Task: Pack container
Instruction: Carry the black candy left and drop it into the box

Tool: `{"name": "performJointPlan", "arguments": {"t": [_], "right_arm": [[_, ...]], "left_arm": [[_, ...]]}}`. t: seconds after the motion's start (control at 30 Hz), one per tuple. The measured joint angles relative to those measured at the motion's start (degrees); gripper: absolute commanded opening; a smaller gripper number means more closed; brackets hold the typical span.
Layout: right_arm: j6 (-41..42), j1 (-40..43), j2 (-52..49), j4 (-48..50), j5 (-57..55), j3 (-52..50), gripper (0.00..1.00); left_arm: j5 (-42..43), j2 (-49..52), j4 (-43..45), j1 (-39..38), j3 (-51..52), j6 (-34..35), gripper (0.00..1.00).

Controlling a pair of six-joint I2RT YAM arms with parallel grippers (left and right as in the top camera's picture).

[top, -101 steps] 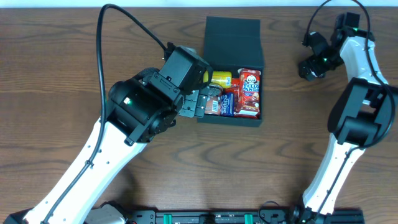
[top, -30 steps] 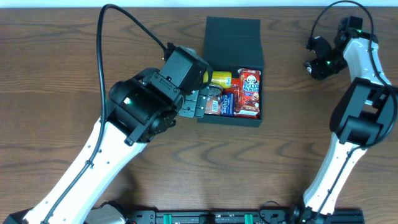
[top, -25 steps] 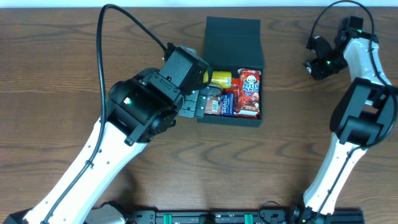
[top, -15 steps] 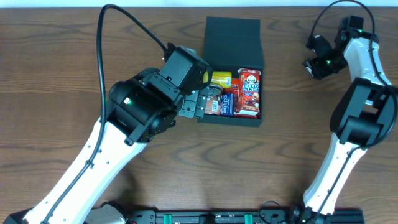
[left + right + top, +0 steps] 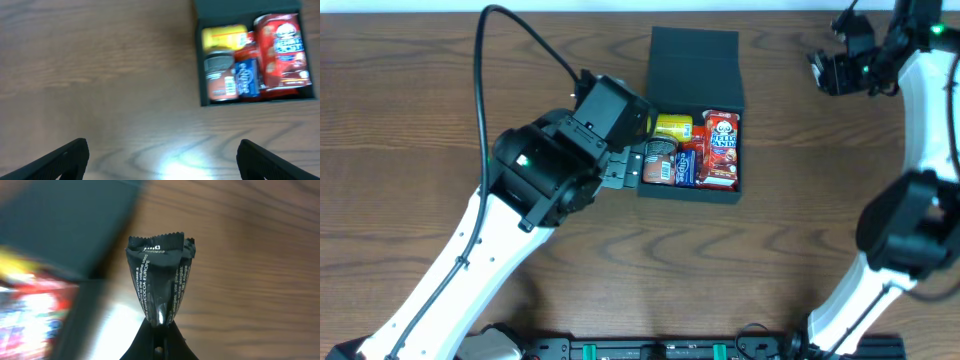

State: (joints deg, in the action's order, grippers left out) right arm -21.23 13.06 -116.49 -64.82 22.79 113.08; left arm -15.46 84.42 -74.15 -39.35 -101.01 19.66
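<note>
**Right end effector closes on a black packet and lifts away**

Within the last second the right end effector (image 5: 157, 326) has pinched fully shut on a black snack wrapper (image 5: 160, 275), and the arm has swung up from its earlier spot towards the 1 o'clock corner of the surface (image 5: 410, 120). The wrist view shows the wrapper standing upright from the closed tips.

The container (image 5: 696, 60) has not moved. It sits just past centre at 12 o'clock, lid open, with a red bag (image 5: 721, 148) and a yellow pack (image 5: 673, 126) already inside.

The left end effector (image 5: 162, 155) stays spread wide and empty. It has eased back slightly to the container's 9 o'clock.

Judging from this, one more item is secured and ready to be carried to the box.
</note>
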Motion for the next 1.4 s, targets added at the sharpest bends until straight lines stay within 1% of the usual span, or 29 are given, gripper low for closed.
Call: {"name": "performJointPlan", "arguments": {"t": [0.07,0.17,0.27,0.37,0.57,0.77,0.9,1.03,1.13,1.33,1.4], "right_arm": [[2.1,-2.4,2.8,-2.2,3.4,0.5,0.02],[4.1,-7.8,3.8,-4.6,7.2,0.7,0.02],[6.1,-12.8,2.9,-4.6,8.6,0.0,0.01],[10.2,-17.9,2.5,-2.7,8.3,-2.4,0.02],[22.1,-24.9,2.5,1.9,0.7,-6.3,0.01],[32.1,-30.5,2.5,3.0,-10.3,-8.6,0.01],[35.3,-32.0,2.5,5.9,-13.7,-11.4,0.02],[38.6,-32.0,2.5,10.7,-15.7,-17.0,0.02],[39.9,-32.1,2.5,12.1,-16.3,-19.6,0.02],[43.0,-32.1,2.5,12.6,-18.8,-20.4,0.01],[43.7,-32.1,2.5,12.6,-19.5,-20.6,0.05]], "left_arm": [[0.0,0.0,-1.9,1.4,0.0,1.0,0.95],[0.0,0.0,-4.9,3.6,0.0,2.0,0.95],[0.0,-0.1,-7.2,4.7,0.0,2.7,0.95],[0.0,-0.9,-9.0,4.9,0.0,2.8,0.95],[0.0,-2.0,-11.0,4.9,0.0,2.8,0.95],[0.0,-2.0,-12.2,4.9,0.0,2.8,0.95],[0.0,-2.0,-12.7,4.9,0.0,2.8,0.95],[0.0,-2.0,-12.9,4.9,0.0,2.8,0.95],[0.0,-2.0,-12.8,4.9,0.0,2.8,0.95],[0.0,-2.0,-12.8,4.9,0.0,2.8,0.95],[0.0,-2.0,-12.8,4.9,0.0,2.8,0.95]]}}
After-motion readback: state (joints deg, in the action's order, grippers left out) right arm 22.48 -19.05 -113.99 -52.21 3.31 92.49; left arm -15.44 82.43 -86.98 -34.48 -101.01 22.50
